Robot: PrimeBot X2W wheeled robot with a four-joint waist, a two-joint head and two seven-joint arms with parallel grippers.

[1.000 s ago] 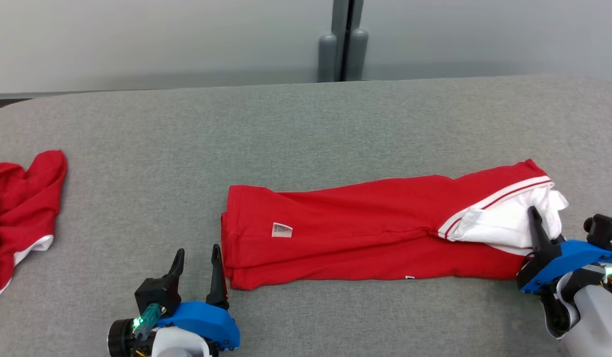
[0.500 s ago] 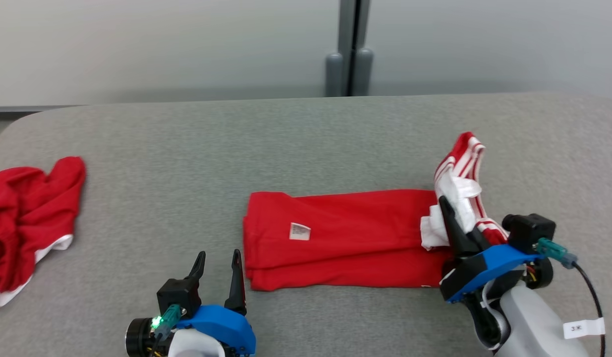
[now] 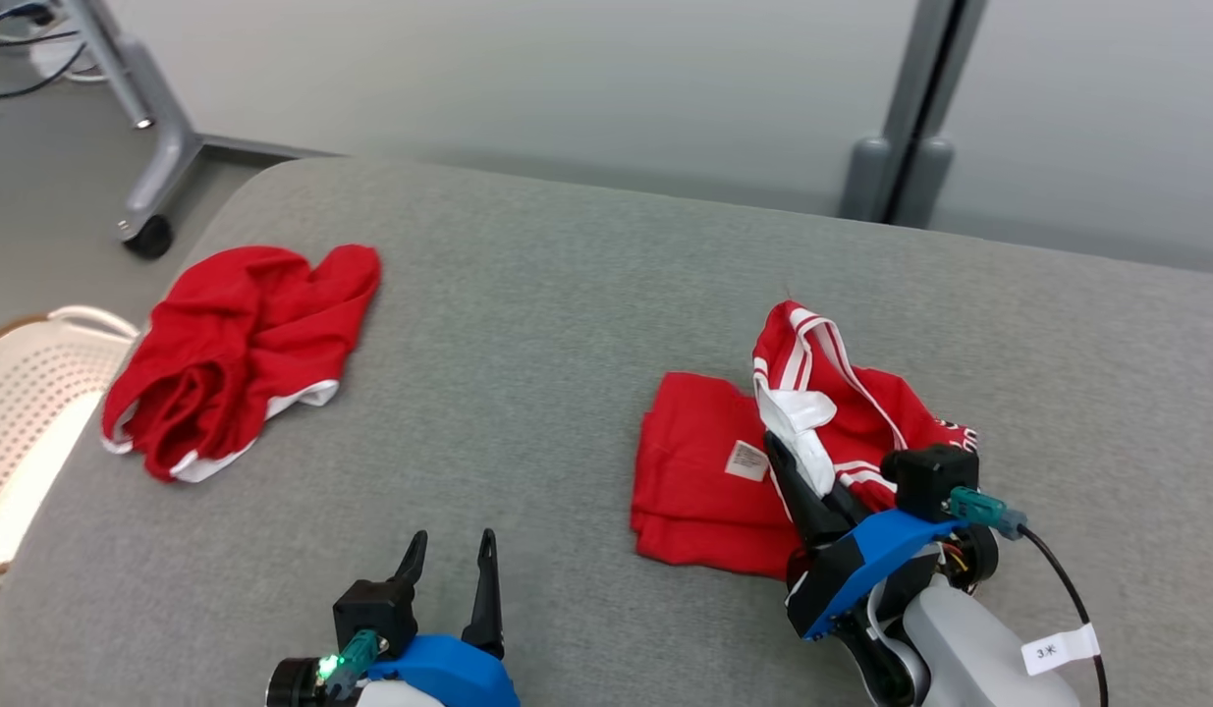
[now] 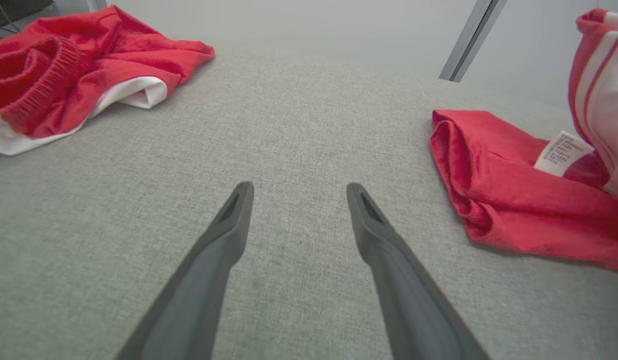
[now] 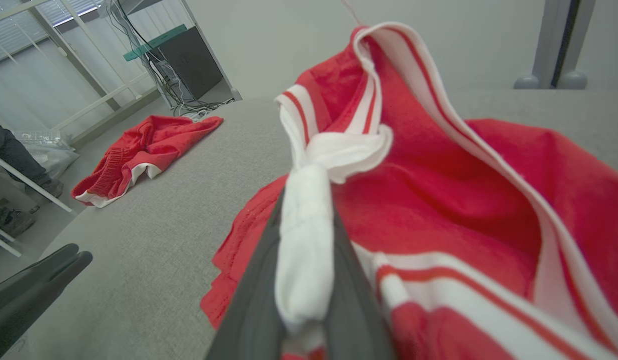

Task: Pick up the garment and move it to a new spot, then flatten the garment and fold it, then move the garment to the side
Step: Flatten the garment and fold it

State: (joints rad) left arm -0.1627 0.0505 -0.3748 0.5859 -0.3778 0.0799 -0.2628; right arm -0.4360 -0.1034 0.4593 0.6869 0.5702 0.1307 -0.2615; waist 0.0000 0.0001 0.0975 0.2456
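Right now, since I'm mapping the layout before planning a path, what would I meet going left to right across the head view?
White basket → crumpled red garment → left end effector → striped red garment.

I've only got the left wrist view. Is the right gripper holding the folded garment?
Observer: Yes. The right gripper is shut on a white strip of the garment, holding that end up over the folded part.
Operator: Anything past the other garment?
Observer: A white basket, down beside the table's left end.
Operator: Anyone around?
Observer: A person's leg, off past that same end, in the right wrist view.
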